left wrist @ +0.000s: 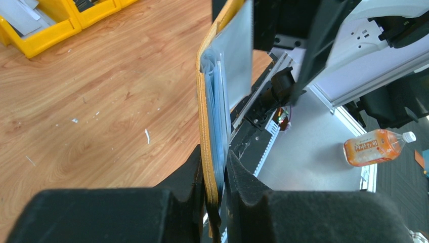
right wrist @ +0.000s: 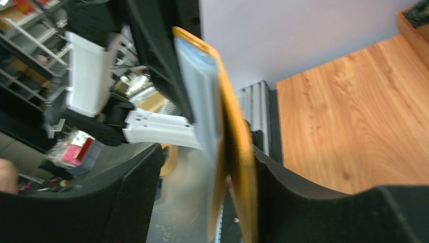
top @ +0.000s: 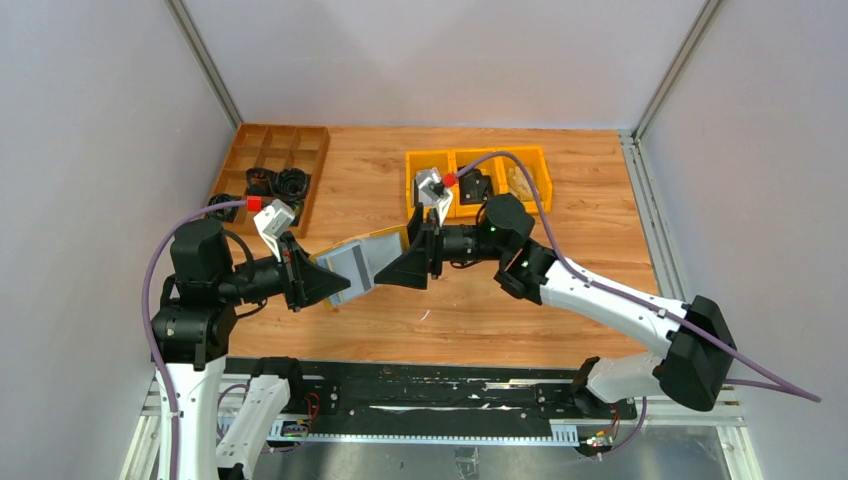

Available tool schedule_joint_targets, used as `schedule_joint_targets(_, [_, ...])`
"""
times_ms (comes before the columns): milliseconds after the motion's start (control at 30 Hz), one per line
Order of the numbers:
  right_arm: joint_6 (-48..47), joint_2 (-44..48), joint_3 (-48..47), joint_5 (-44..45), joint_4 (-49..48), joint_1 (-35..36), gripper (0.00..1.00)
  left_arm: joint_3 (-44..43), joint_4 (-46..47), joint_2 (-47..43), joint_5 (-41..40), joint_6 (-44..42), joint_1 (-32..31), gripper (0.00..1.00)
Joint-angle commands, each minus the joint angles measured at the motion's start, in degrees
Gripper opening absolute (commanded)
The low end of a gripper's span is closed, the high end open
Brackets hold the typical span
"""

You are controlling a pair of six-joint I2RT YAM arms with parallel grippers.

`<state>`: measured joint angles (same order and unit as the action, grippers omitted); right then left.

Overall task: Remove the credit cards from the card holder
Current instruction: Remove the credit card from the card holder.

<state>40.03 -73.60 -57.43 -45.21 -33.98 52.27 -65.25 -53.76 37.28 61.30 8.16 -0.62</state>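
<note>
Card holder [top: 365, 262] unfolded, held mid-air on near side of yellow bins [left wrist: 50, 38], grey-blue sleeves showing. Left gripper [left wrist: 215, 162] pinched tight on one end. Right gripper [right wrist: 207, 172] jaws spread astride other end, gap on one side. Wooden table [top: 450, 330] beneath.

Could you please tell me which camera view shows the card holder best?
The top external view: the card holder shows its open grey-blue inside face there. Both wrist views show it edge-on, the right one blurred.
</note>
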Motion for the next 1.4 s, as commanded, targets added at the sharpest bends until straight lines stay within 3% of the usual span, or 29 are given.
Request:
schedule_joint_targets(0, [-6.5,-2.4,-2.8,8.5,8.9,2.3,0.58,-1.7,0.2,-0.8,1.1,0.9,-0.2,0.0])
schedule_joint_targets(100, [-6.5,-2.5,-3.7,11.9,11.8,2.3,0.3,-1.6,0.2,-1.3,1.7,1.2,-0.2,0.0])
schedule_joint_targets(133, [-6.5,-2.4,-3.8,12.4,12.0,2.2,0.2,-1.5,0.2,-1.5,2.0,1.3,-0.2,0.06])
schedule_joint_targets(167, [-6.2,-2.2,-3.6,13.0,11.9,2.2,0.1,-1.4,0.2,-1.6,2.3,1.6,-0.2,0.2])
schedule_joint_targets(300, [-4.7,-1.9,-3.0,12.8,9.8,1.8,0.0,-0.8,0.2,-2.3,3.5,1.5,-0.2,0.4])
schedule_joint_targets(433, [-3.0,-1.7,-2.5,10.7,7.7,1.7,0.0,-0.4,0.2,-2.8,3.7,1.0,-0.2,0.44])
schedule_joint_targets(600, [-2.3,-0.9,-1.6,8.1,5.6,1.8,0.0,-0.7,0.1,-2.3,1.5,0.5,-0.2,0.38])
schedule_joint_targets(933, [-2.4,-0.3,-0.8,7.0,5.7,1.5,0.0,-1.9,0.1,-2.7,7.5,0.6,-0.2,0.26])
schedule_joint_targets(1367, [-2.0,-0.2,-1.0,5.0,5.1,1.2,0.0,-1.8,0.1,-3.1,10.1,0.4,-0.2,0.3])
